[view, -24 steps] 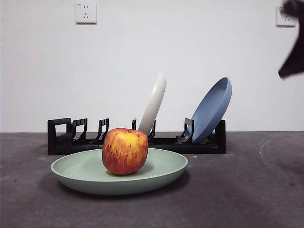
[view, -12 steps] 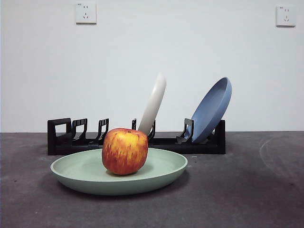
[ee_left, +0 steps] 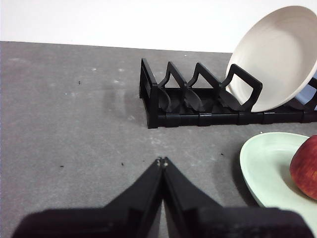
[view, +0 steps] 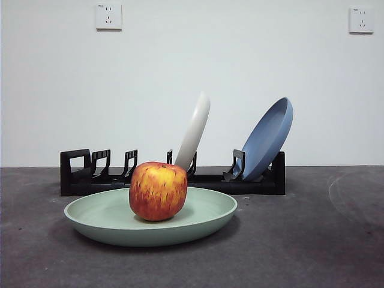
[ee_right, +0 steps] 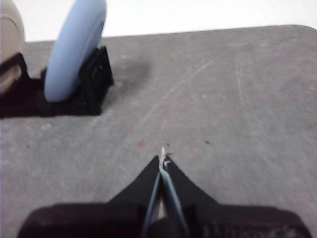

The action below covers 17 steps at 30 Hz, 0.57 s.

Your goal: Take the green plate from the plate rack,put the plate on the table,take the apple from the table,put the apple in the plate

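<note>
On the tabletop (view: pixel 312 240), in front of the plate rack (view: pixel 173 180), the green plate (view: pixel 204 219) lies flat with its open face turned straight up, and the apple (view: pixel 158 191) sits inside it, a little off the plate's middle toward the rack's empty end. Judged from this layout, every step of the task looks done: the plate is out of the rack and down on the tabletop, and the apple rests in the plate, with neither hand near it. Nothing appears left except for the arms to wait. The plate has no long axis to speak of, being round; its rim runs level all the way round and it shows no tilt. The apple stands roughly upright, its stem hollow pointing up and its yellow-streaked shoulder facing the front camera. The rack's long axis runs across the front view, parallel to the back wall, and it carries the cream-white plate (view: pixel 194 132) and the blue plate (view: pixel 268 139), both leaning the same way in their slots, while the slots at the other end stand empty. The left hand (ee_left: pixel 162 162) hovers over bare tabletop near the rack's empty end, its black jaws pressed together on nothing, with the plate's edge and apple beside it. The right hand (ee_right: pixel 162 157) is likewise pressed together and empty, over open tabletop beyond the blue plate's end of the rack.
</note>
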### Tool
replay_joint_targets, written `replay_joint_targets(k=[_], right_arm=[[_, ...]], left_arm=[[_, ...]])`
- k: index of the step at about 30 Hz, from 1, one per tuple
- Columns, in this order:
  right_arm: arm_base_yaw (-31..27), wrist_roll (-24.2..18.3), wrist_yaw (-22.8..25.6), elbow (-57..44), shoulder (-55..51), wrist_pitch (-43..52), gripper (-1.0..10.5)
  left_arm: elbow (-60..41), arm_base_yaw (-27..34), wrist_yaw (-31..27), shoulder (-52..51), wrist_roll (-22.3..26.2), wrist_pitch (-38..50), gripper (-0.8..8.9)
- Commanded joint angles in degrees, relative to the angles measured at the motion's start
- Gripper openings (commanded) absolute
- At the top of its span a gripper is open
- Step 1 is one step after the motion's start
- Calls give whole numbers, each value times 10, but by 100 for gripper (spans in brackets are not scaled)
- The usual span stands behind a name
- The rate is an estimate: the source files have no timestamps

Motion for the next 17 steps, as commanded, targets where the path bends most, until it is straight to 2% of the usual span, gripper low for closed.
replay_joint_targets(k=[1,6,17], right_arm=[[-6,-19,-3,-4,-24,-36,-17],[-9,-18,-9,-4,-74,-43,-17],[-9,-17,-3,-4,-73,-42,-17]], left_arm=[[-5,2,0,0,5,5,-4],[-5,2,0,0,5,5,-4],[-5,2,0,4,5,5,-4]])
